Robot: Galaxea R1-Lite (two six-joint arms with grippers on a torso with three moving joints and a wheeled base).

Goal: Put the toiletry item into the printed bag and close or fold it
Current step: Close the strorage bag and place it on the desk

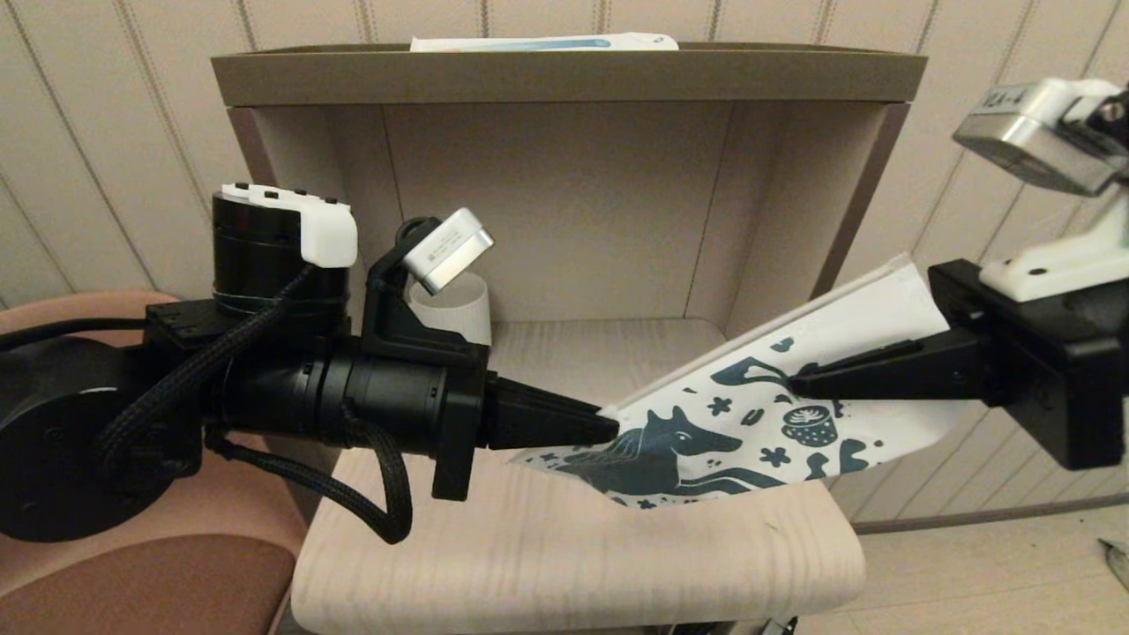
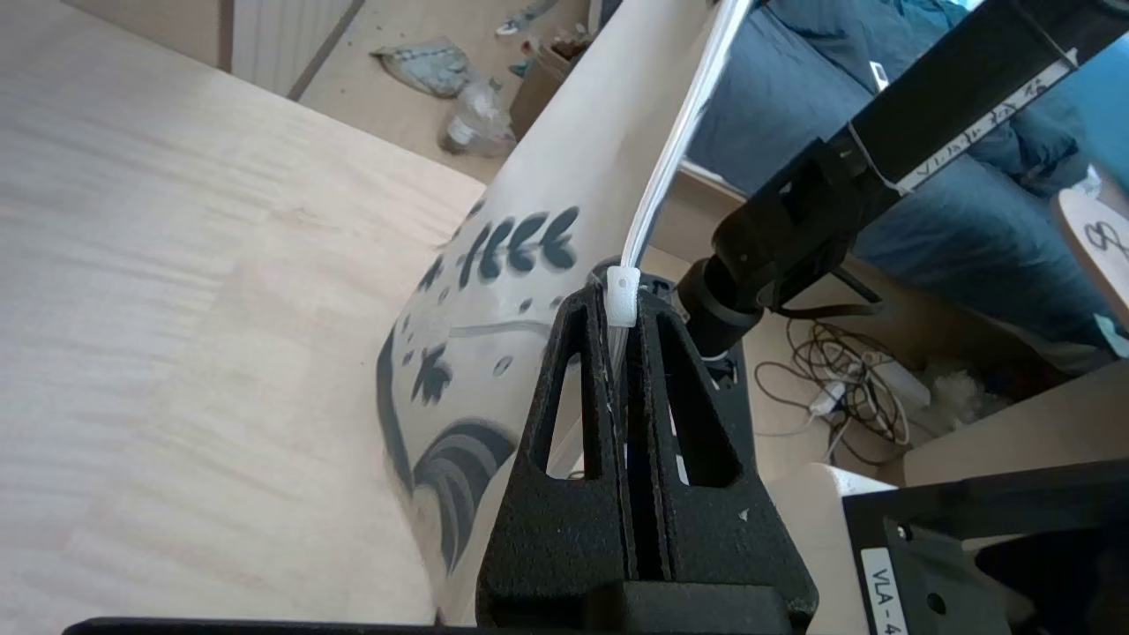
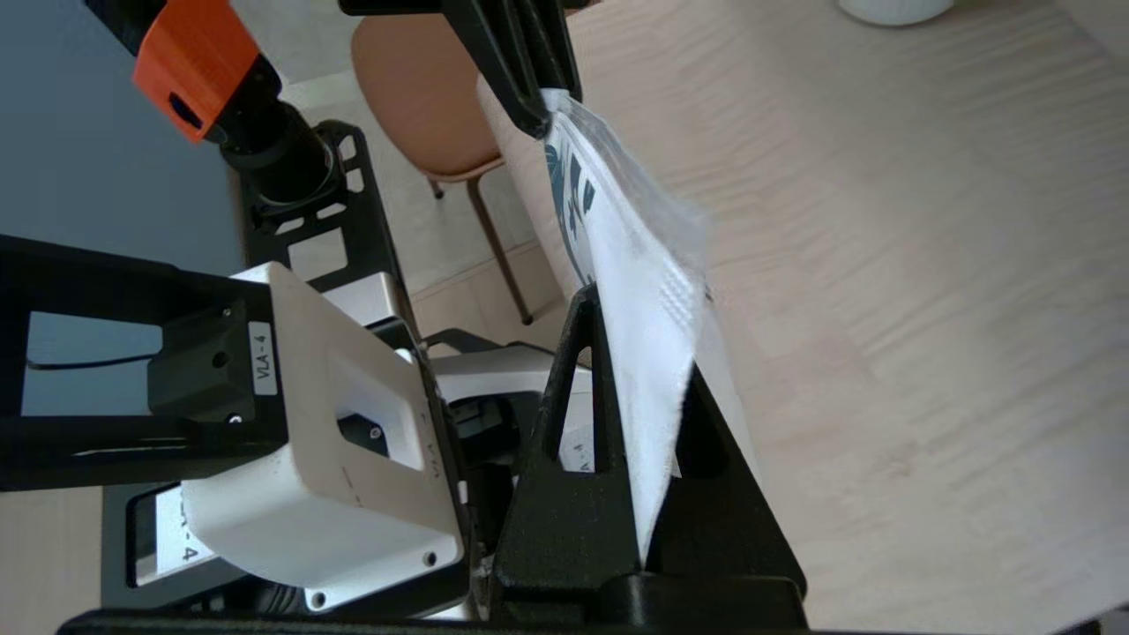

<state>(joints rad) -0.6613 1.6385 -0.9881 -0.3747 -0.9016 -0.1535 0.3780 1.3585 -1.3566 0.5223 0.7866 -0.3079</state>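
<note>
Printed bag held in the air above the worktop, pinched at both ends.
Left end effector grips only the zip pull; right end effector clamps the body. Pulling apart risks slip or drop.

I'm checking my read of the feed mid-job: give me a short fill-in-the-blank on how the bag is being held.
1. The flat white teal-printed bag is held by ____ grippers.
2. The left gripper is shut on the bag's white zip ____.
3. The right gripper holds its end ____ than the left's.

Missing: both; slider; higher
</note>
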